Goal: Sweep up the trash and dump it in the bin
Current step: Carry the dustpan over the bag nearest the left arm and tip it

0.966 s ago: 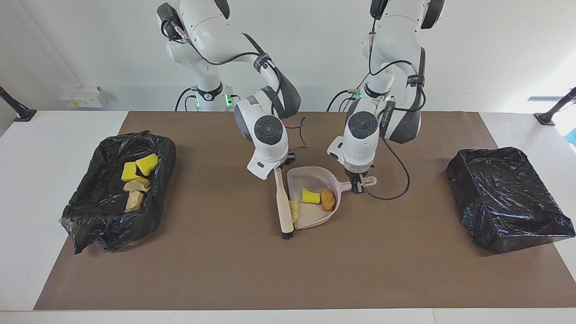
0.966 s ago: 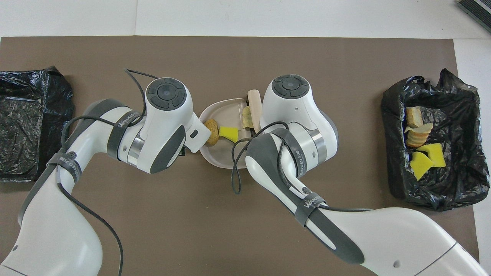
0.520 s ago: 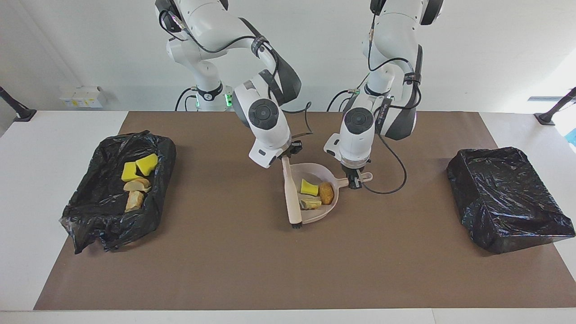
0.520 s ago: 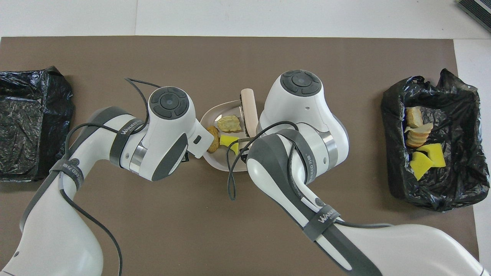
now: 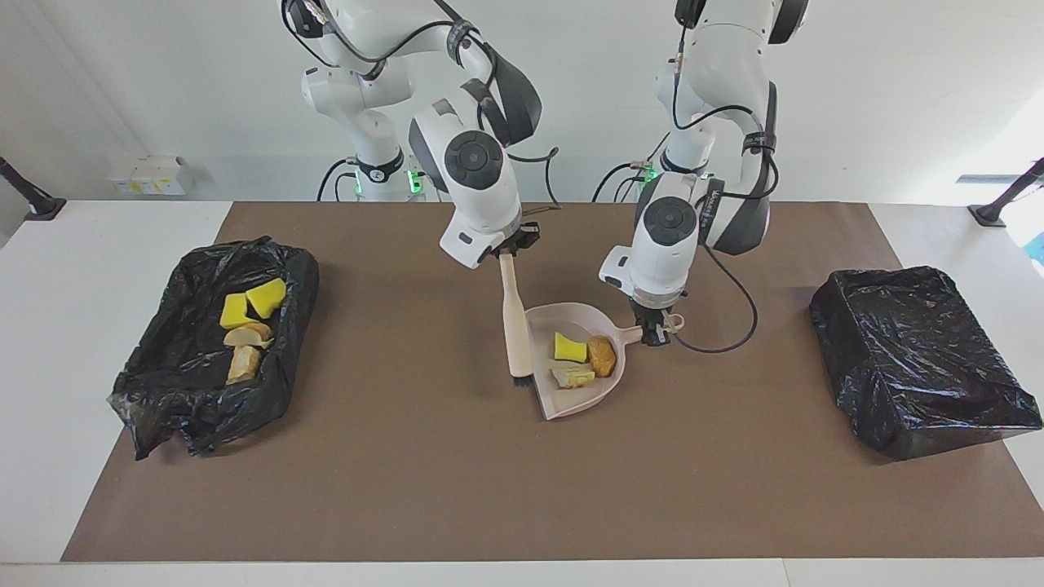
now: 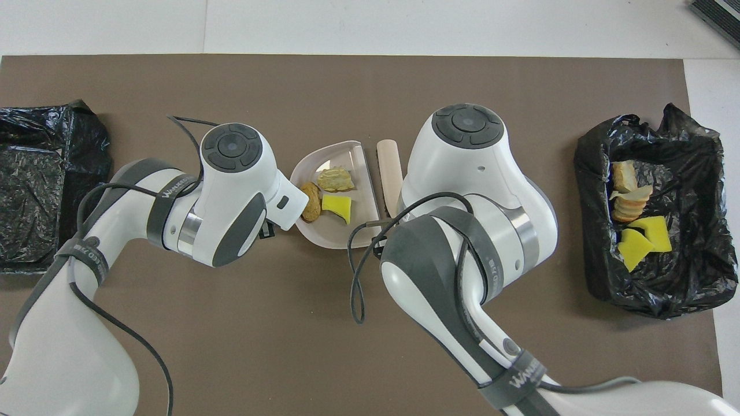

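My left gripper (image 5: 656, 333) is shut on the handle of the beige dustpan (image 5: 571, 401), which is at the middle of the mat. In the pan lie three bits of trash: a yellow sponge chunk (image 5: 569, 347), a tan bread piece (image 5: 603, 356) and a pale yellow piece (image 5: 572, 376). My right gripper (image 5: 510, 244) is shut on the beige brush (image 5: 515, 326), which hangs bristles down beside the pan and apart from it. The bin (image 5: 204, 399), lined with a black bag, stands at the right arm's end and holds several trash pieces (image 5: 265, 297). In the overhead view the wrists hide both grippers.
A second bin covered in black bag (image 5: 922, 359) stands at the left arm's end of the table. The brown mat (image 5: 408, 489) covers the table's middle. Cables hang from both wrists near the pan.
The pale yellow piece has been swept into the pan. The right gripper has lifted the brush up and away from the pan's mouth. The pan has shifted slightly toward the left arm's end.
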Motion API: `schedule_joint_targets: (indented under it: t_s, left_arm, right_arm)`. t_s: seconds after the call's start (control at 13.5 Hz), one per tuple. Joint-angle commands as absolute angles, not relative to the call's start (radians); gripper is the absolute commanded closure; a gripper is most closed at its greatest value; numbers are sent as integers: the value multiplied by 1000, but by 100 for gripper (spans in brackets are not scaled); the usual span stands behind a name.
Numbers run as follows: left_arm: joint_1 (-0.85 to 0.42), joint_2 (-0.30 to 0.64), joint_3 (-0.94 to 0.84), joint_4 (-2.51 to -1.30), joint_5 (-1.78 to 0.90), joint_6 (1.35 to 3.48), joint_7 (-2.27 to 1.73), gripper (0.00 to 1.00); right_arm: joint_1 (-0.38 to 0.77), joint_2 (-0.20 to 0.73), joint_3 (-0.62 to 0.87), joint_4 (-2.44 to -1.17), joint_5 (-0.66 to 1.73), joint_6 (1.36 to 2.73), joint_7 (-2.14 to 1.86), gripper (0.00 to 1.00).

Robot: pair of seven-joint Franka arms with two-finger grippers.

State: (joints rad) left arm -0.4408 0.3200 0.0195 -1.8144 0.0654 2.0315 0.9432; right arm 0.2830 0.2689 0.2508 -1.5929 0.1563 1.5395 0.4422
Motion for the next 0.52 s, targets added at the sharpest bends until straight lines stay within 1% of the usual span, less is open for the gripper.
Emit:
schedule_joint_targets:
  t_s: [0.0, 0.07, 0.22, 0.3, 0.37, 0.45]
  left_arm:
    - [-384, 281, 18, -1783, 29, 1970, 1026, 100]
    - [-358, 281, 18, -1751, 15, 1933, 1061, 100]
    - [-301, 270, 18, -1706, 11, 1876, 1112, 100]
    - [-282, 268, 20, -1681, 12, 1852, 1141, 100]
    - [-261, 270, 21, -1651, 12, 1820, 1176, 100]
    - [-230, 270, 21, -1623, 14, 1790, 1205, 100]
  right_arm:
    - [308, 132, 261, -1737, 121, 1484, 541, 100]
    - [333, 80, 261, -1829, 142, 1517, 564, 100]
    - [363, -53, 261, -2079, 249, 1738, 542, 100]
    - [382, -87, 261, -2150, 270, 1782, 522, 100]
    - [399, -98, 261, -2186, 273, 1799, 523, 100]
    - [419, -88, 261, -2195, 285, 1843, 538, 100]
